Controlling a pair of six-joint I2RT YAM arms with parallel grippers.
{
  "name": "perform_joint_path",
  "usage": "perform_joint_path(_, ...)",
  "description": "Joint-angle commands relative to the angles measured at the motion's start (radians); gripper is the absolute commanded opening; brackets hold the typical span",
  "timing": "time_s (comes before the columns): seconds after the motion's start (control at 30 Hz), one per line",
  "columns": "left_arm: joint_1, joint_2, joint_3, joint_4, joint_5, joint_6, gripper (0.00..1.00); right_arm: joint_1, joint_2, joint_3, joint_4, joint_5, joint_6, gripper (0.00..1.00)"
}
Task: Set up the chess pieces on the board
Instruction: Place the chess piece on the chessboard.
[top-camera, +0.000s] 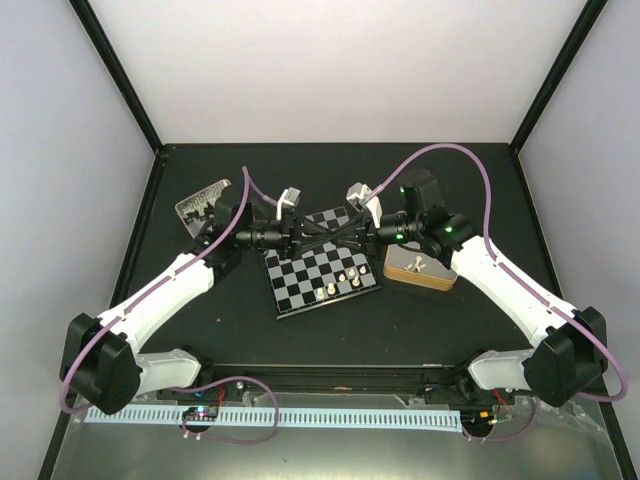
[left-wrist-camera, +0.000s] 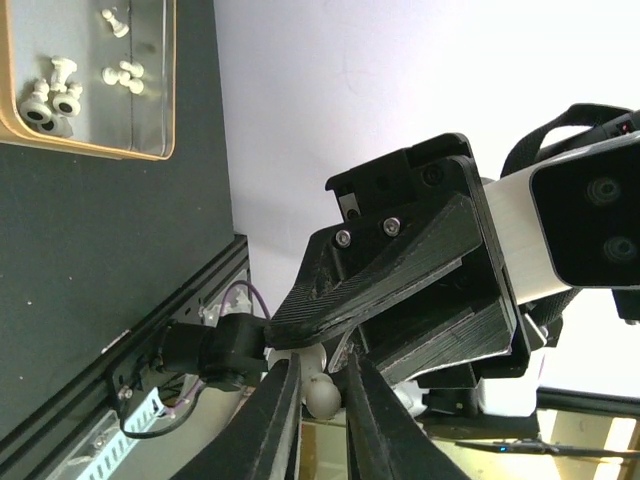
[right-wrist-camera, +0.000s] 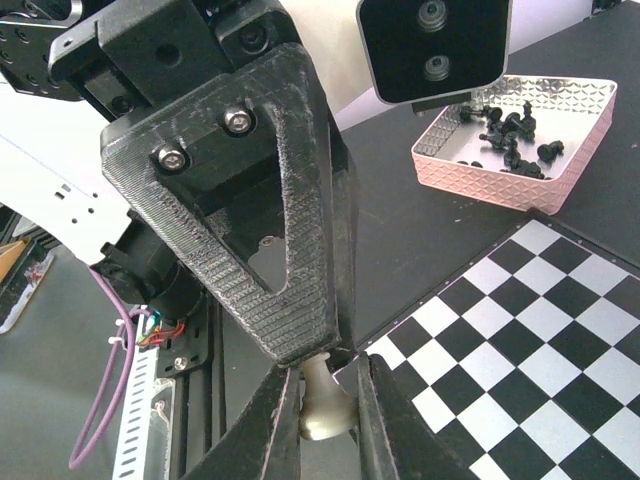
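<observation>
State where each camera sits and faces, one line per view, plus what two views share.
Top external: above and behind the bases, looking down on the board; left arm and right arm show.
Left wrist: on the left arm, facing the right arm's jaws and tan box; own jaws below.
Right wrist: on the right arm, facing the left arm's jaws, board and pink tray; own jaws below.
Shared: both wrist views show one white piece between jaws.

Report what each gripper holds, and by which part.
The right gripper pinches a white chess piece by its wide base. The left gripper flanks the piece's rounded head, but a firm grip cannot be told.
</observation>
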Motion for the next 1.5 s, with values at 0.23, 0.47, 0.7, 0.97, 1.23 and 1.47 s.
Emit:
perform_joint_path(0.23,0.001,-0.001,0.010,0.010,0.000,0.023,0.02,0.005,-0.011,-0.011,0.027,0.017,0.018,0.26)
perform_joint_path(0.47,0.007,-0.020,0.076,-0.314,-0.191,0.304,0.01,0.005,-0.119,-0.087,0.096,0.168,0.151,0.57)
perform_joint_path(0.7,-0.017,-0.061,0.076,-0.609,-0.653,0.607,0.02,0.004,-0.237,-0.192,0.167,0.613,0.326,0.61)
perform_joint_path(0.97,-0.187,0.032,0.061,-0.648,-0.901,0.729,0.02,0.004,-0.201,-0.207,0.111,0.977,0.487,0.61)
perform_joint_path(1.23,-0.319,0.268,0.219,-0.642,-0.988,0.829,0.01,-0.024,-0.194,-0.262,0.062,1.157,0.687,0.64)
perform_joint_path(1.47,-0.328,0.391,0.276,-0.639,-0.973,0.860,0.02,-0.075,-0.154,-0.285,0.039,1.101,0.724,0.64)
